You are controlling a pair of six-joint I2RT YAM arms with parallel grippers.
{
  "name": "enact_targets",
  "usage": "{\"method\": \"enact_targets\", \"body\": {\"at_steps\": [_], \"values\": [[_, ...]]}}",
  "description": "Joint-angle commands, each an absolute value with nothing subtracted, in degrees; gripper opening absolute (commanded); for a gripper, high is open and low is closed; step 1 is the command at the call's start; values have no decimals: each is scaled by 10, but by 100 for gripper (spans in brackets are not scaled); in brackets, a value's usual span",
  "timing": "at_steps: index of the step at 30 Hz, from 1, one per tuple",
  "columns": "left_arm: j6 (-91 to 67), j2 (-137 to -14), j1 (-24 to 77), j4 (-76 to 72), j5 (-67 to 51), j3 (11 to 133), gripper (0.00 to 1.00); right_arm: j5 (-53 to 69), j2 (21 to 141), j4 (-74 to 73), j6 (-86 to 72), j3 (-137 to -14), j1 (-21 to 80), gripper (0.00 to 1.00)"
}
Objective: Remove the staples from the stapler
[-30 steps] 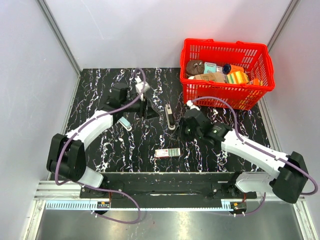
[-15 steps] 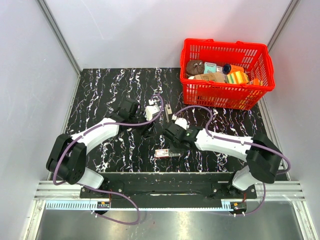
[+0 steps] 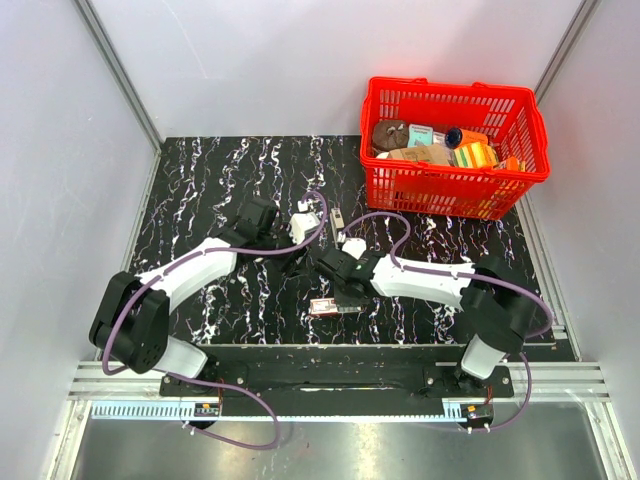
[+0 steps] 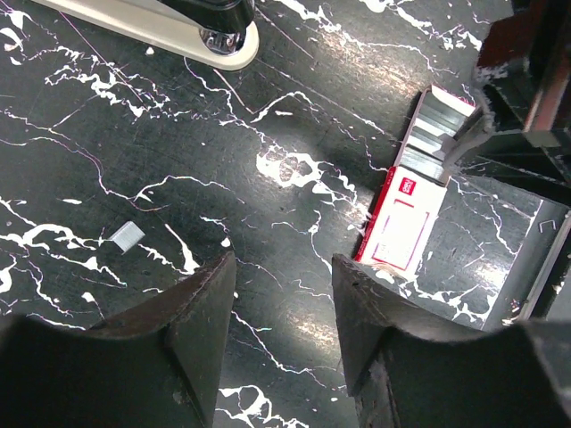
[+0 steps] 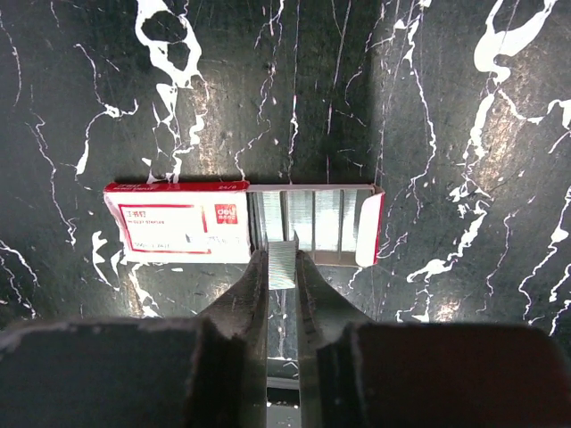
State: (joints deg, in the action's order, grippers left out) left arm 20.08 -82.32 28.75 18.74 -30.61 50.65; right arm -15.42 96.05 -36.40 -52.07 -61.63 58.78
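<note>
Evidently R claw (image 5: 281, 260) is clenched on a short staple strip (image 5: 282, 272), tips right over the slid-out tray (image 5: 317, 218) of the staple box (image 5: 178, 223), prob. to drop it in w/ the rest. L claw (image 4: 284, 267) hangs released, nothing btwn its fingers, over bare worktop (image 4: 268, 116). Just beyond it lies the stapler (image 4: 178, 31), flat on the worktop, apart from both claws, so likely emptied. A loose staple bit (image 4: 127, 234) lies nearby. The red basket (image 3: 455, 140) sits well apart; nothing blocks the tray.
</note>
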Motion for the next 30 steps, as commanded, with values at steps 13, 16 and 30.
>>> {"method": "enact_targets", "body": {"at_steps": [13, 16, 30], "values": [[210, -797, 297, 184, -303, 506, 51, -171, 994, -352, -515, -638, 593, 1], [210, -796, 297, 184, -303, 505, 51, -171, 998, -352, -514, -638, 593, 1], [210, -789, 298, 184, -305, 504, 51, -165, 1015, -349, -508, -645, 593, 4]]}}
